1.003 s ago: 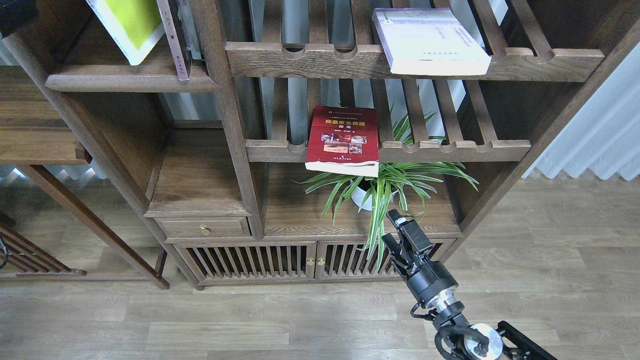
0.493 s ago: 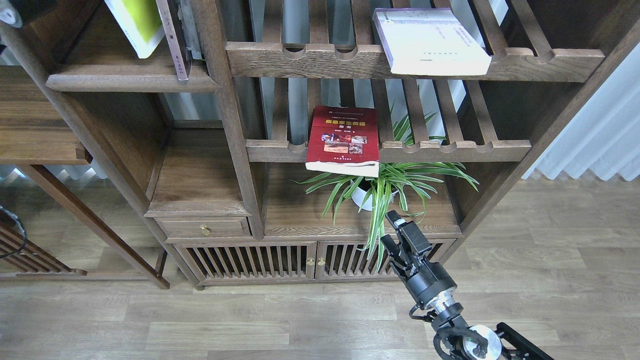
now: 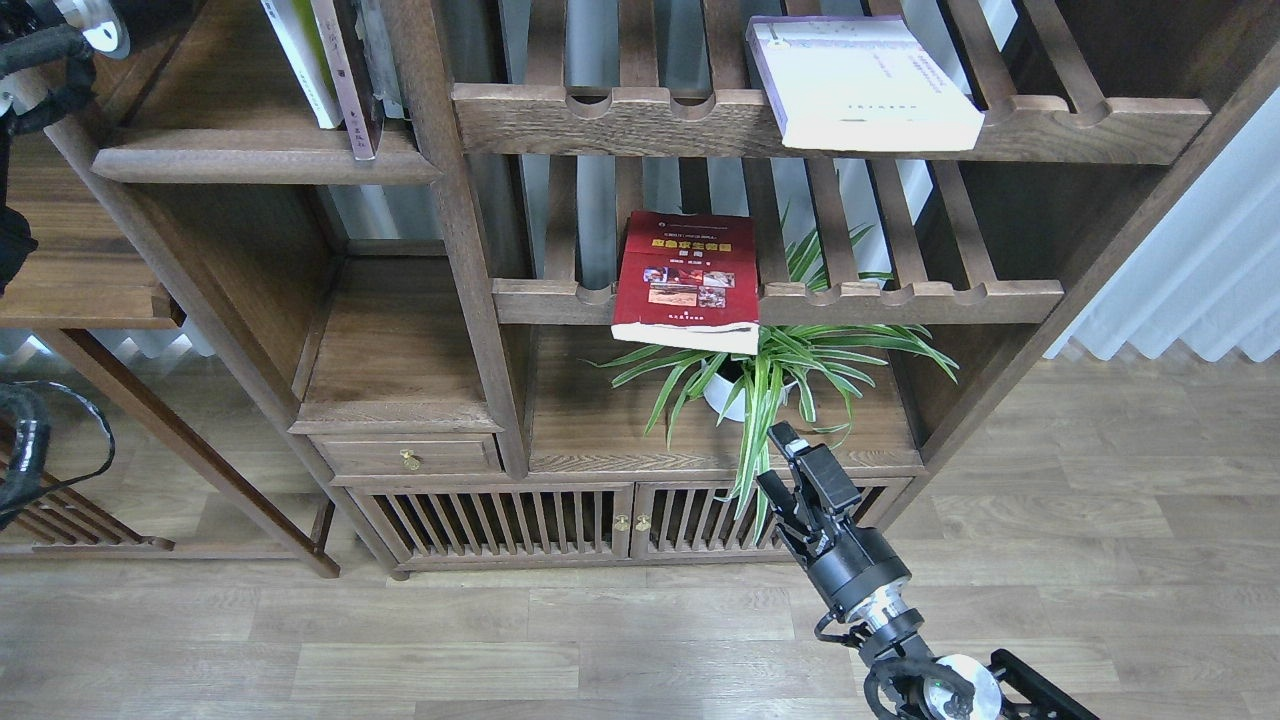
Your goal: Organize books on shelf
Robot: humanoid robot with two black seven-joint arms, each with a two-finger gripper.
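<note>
The yellow-green book [image 3: 298, 62] now stands nearly upright on the solid shelf [image 3: 265, 163] at top left, leaning against the thin books [image 3: 345, 75] there. A second ago it was tilted out with its cover showing; half a second ago it was partly swung in. Now only its white page edge and a green sliver show. Reads as the first book being placed.

The left arm [image 3: 40, 60] shows only as a wrist section at the top-left corner. Its gripper is out of frame, so I cannot say whether it holds the book or has let go.

The right gripper [image 3: 785, 470] sits low, in front of the cabinet doors [image 3: 630, 520], and has stayed almost still over the last second. Its fingers are open with nothing between them, but it is seen dark, so how wide open it is I cannot tell.

Up and slightly left of the right gripper, the red book [image 3: 688, 282] lies flat on a slatted shelf, overhanging its front rail above the plant [image 3: 770, 375]. Farther up and a bit right, the white book [image 3: 860, 85] lies flat on the upper slatted shelf. Neither has moved. Judging by this, two books remain to go to the solid shelf, far up-left of the right gripper.
</note>
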